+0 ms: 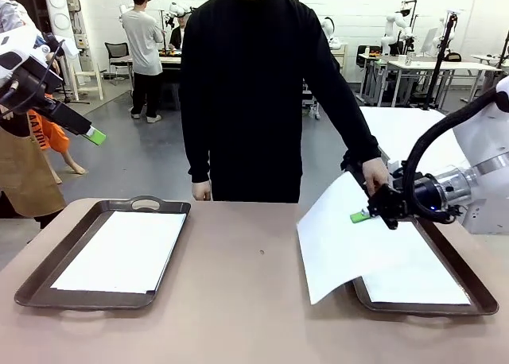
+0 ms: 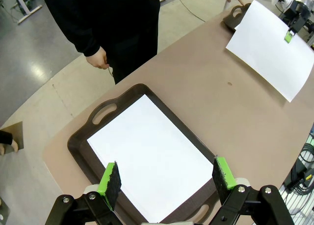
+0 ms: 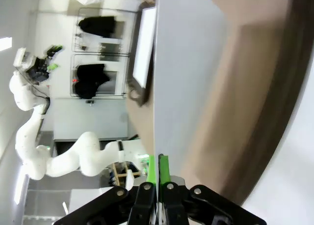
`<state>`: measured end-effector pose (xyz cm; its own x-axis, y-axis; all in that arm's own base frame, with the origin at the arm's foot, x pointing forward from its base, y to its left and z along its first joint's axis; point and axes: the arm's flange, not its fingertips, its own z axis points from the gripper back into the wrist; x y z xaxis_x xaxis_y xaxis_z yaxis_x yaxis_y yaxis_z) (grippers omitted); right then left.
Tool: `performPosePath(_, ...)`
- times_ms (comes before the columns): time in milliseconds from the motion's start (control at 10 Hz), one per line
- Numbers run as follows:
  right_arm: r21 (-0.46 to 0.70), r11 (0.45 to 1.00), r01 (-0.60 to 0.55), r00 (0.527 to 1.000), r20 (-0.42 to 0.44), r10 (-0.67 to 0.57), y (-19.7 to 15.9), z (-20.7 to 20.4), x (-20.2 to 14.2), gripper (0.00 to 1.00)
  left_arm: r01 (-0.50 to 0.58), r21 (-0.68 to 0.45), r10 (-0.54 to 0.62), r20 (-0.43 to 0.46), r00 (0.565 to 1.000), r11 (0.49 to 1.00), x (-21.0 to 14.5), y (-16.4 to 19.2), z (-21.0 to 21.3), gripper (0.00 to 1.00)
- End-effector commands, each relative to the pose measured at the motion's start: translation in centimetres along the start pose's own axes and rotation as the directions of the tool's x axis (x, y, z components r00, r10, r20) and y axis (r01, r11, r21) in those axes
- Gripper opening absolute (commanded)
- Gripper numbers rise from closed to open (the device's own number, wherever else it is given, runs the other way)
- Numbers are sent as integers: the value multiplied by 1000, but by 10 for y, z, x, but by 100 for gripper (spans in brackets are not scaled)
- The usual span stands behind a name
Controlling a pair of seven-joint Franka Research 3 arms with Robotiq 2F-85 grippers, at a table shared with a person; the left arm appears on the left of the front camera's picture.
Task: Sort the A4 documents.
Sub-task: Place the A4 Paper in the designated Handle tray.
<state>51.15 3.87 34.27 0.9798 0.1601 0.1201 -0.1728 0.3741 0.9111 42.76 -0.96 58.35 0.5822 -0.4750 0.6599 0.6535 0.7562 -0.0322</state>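
Note:
One A4 document point(image 1: 334, 245) hangs tilted over the table, its right edge pinched in my right gripper point(image 1: 362, 215), which is shut on it above the right tray point(image 1: 469, 288). In the right wrist view the green pads point(image 3: 152, 168) clamp this sheet point(image 3: 186, 63) edge-on. Another white sheet point(image 1: 413, 276) lies flat in the right tray. A further sheet point(image 1: 119, 253) lies in the left tray point(image 1: 95, 299). My left gripper point(image 1: 94, 135) is raised high at the far left, open and empty; its wrist view looks down between its fingers point(image 2: 167, 163) on that sheet point(image 2: 152, 156).
A person in black stands at the far side, one hand point(image 1: 374, 173) at the right tray's far handle, the other point(image 1: 202, 191) hanging at the table edge. Bare brown tabletop point(image 1: 246, 284) lies between the two trays.

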Motion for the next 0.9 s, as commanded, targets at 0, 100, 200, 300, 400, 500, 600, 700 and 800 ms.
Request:
performPosePath(0, -201, 979, 37, 999, 29, -32, -13, 16, -22, 1, 5, 1, -5, 1, 1000, 1000, 0, 0, 1, 97)
performPosePath(100, -322, 945, 65, 998, 15, -63, -22, 22, -27, 1, 5, 1, -5, 1, 1000, 1000, 0, 0, 1, 97)
performPosePath(200, -425, 902, 70, 997, 7, -74, -25, 27, -28, 1, 5, 1, -5, 1, 1000, 1000, 0, 0, 1, 97)
performPosePath(300, -533, 843, 73, 997, 20, -73, -24, 36, -28, 1, 5, 1, -5, 1, 1000, 1000, 0, 0, 1, 97)
performPosePath(400, -586, 806, 88, 996, 48, -73, -23, 47, -29, 1, 5, 1, -5, 1, 1000, 1000, 0, 0, 1, 97)
performPosePath(500, -634, 765, 115, 993, 84, -80, -24, 58, -30, 1, 5, 1, -5, 1, 1000, 1000, 0, 0, 1, 97)
performPosePath(600, -664, 735, 135, 990, 118, -74, -24, 67, -31, 1, 5, 1, -5, 1, 1000, 1000, 0, 0, 1, 97)
performPosePath(700, -680, 719, 147, 988, 142, -69, -23, 75, -32, 1, 5, 1, -5, 1, 1000, 1000, 0, 0, 1, 97)
performPosePath(800, -684, 712, 161, 984, 166, -63, -23, 80, -31, 1, 5, 1, -5, 1, 1000, 1000, 0, 0, 1, 97)
